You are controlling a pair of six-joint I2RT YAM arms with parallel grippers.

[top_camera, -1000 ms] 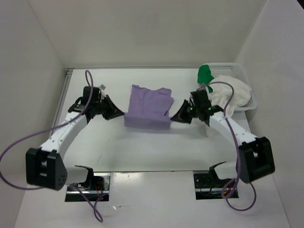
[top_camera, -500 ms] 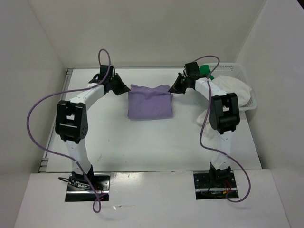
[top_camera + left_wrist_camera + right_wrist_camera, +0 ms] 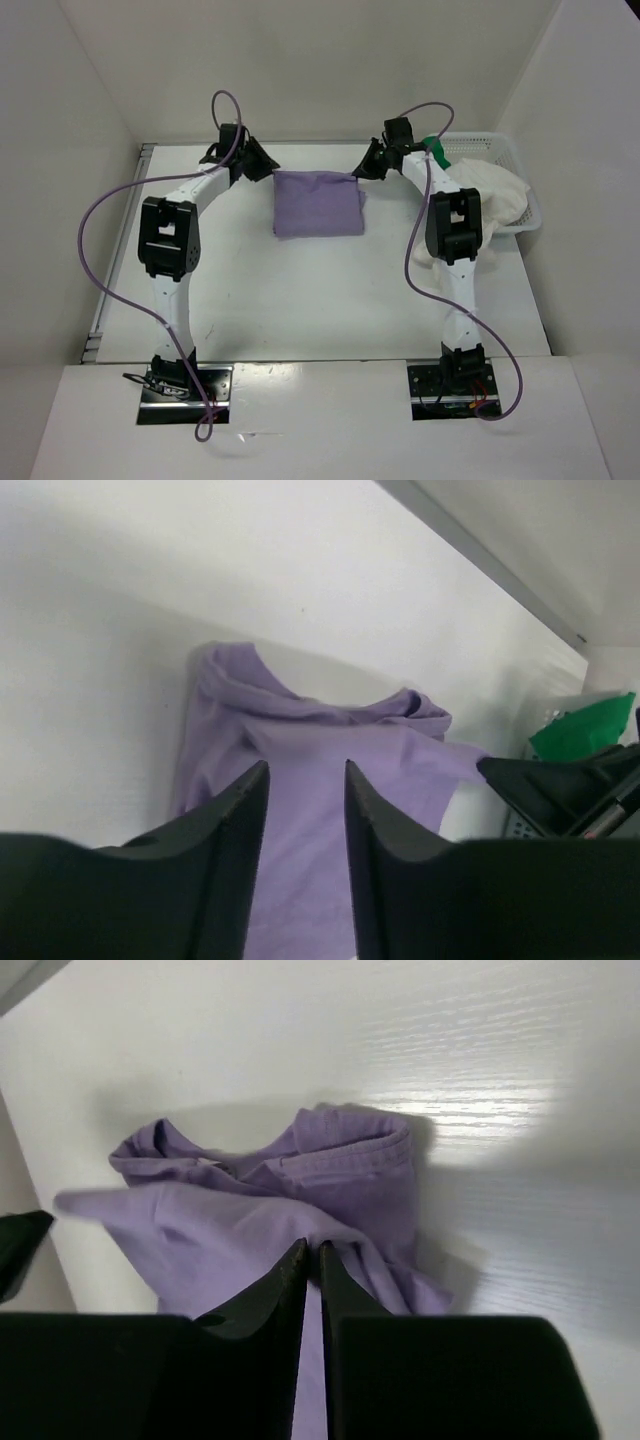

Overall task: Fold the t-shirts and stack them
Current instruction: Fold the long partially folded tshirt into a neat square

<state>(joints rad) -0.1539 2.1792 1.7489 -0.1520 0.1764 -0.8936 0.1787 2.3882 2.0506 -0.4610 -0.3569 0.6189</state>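
Observation:
The lavender t-shirt (image 3: 318, 203) lies folded into a small rectangle at the back middle of the table. My left gripper (image 3: 268, 165) hangs over its far left corner. In the left wrist view its jaws (image 3: 306, 765) stand apart with nothing in them, only lavender cloth (image 3: 320, 730) below. My right gripper (image 3: 362, 168) is at the far right corner. In the right wrist view it (image 3: 312, 1245) is nearly closed, with a ridge of lavender cloth (image 3: 230, 1230) drawn up to its tips. The white t-shirt (image 3: 488, 193) and the green t-shirt (image 3: 432, 152) sit at the right.
A white mesh basket (image 3: 512, 152) stands at the back right, the white and green shirts draped in and over it. Both arms reach far back, close to the rear wall. Purple cables loop beside each arm.
Both arms swung from the table's middle to the back, carrying the lavender shirt's near edge over into a shorter fold. The left jaws have opened; the right jaws have barely parted.

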